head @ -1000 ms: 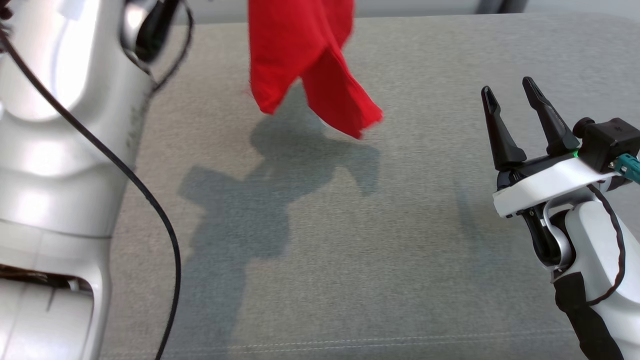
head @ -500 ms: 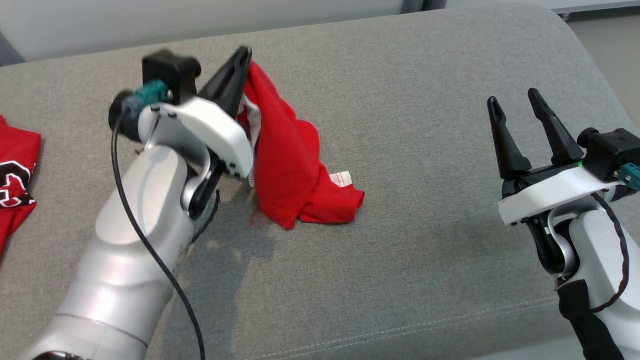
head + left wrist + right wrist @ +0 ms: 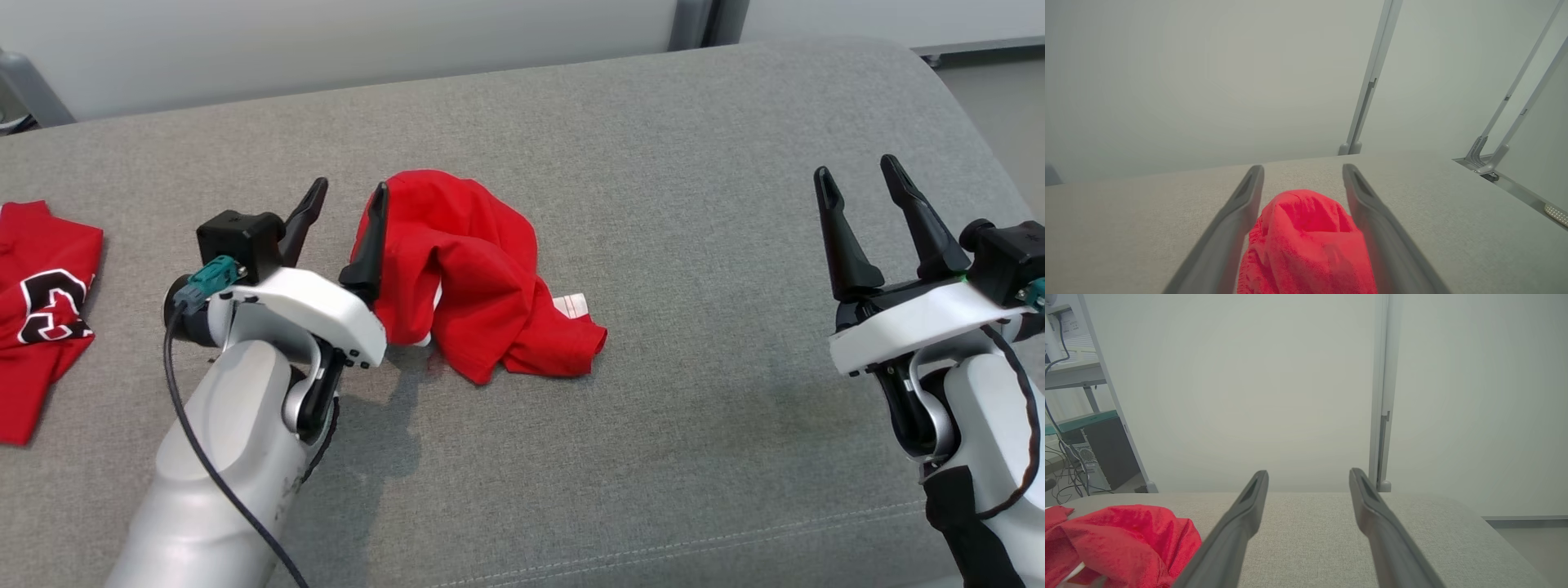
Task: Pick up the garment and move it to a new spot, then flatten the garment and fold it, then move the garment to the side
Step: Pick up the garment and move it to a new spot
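The red garment (image 3: pixel 482 278) lies in a crumpled heap on the grey cushion (image 3: pixel 694 367), a little left of the middle in the head view. It is bunched and not flat, with folds standing up at its far side and a small white label (image 3: pixel 574 305) showing at its right edge.

The left gripper (image 3: pixel 351 188) is just beside the heap, on its left side. Its two dark fingers are spread apart and do not pinch the cloth. In the left wrist view a hump of the red cloth rises between the two fingers, close to both; I cannot tell if it touches them.

The right gripper (image 3: pixel 856 167) is well apart from the garment, at the right side of the cushion. Its fingers are also spread, with nothing between them.

At the far left edge of the cushion lies a second red shirt (image 3: pixel 45 302) with black and white lettering.
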Tool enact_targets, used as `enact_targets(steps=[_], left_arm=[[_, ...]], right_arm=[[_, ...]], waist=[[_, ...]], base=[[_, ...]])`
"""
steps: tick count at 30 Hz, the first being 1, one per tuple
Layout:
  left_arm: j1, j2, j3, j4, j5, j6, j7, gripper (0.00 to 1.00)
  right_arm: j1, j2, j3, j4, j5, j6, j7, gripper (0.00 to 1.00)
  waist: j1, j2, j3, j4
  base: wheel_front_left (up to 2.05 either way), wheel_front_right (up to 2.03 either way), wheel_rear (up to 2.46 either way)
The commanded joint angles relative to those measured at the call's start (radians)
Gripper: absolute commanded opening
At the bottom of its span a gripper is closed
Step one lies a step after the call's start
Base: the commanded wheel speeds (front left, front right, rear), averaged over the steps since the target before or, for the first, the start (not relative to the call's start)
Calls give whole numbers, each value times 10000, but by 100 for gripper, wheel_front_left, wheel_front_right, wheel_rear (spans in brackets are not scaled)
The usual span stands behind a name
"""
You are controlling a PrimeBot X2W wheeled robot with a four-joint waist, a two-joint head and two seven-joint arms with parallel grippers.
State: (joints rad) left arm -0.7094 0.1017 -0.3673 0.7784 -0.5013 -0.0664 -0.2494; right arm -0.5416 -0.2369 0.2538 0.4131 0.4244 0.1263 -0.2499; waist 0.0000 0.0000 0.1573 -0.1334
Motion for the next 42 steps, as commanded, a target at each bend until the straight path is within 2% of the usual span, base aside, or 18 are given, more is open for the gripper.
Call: enact_targets(steps=[1,8,20,34,42], left_arm=[[265,423,586,-543,247,219,-119,100],[1848,728,1751,-1827,1075,594,-122,100],[4003,651,3300,-3319,2205,902,-123,100],[5598,103,4508,-4685,3061,734,-123,100],[5949,-153,4866,-4740,3384,506,-124,100]], right_arm=[[147,-109,-17,-187,-87,44,-118,100],[604,-157,-393,-197,-224,44,-118,100],[1767,-112,-1274,-317,-470,44,-118,100],[2910,125,-1874,-540,-897,44,-118,100],[3149,275,-1873,-339,-990,44,-118,100]], waist=[[0,0,-139,143],[0,0,-605,508],[0,0,-1433,1015],[0,0,-1811,1256],[0,0,-1857,1341]], base=[[0,0,0],[0,0,0],[0,0,0],[0,0,0],[0,0,0]])
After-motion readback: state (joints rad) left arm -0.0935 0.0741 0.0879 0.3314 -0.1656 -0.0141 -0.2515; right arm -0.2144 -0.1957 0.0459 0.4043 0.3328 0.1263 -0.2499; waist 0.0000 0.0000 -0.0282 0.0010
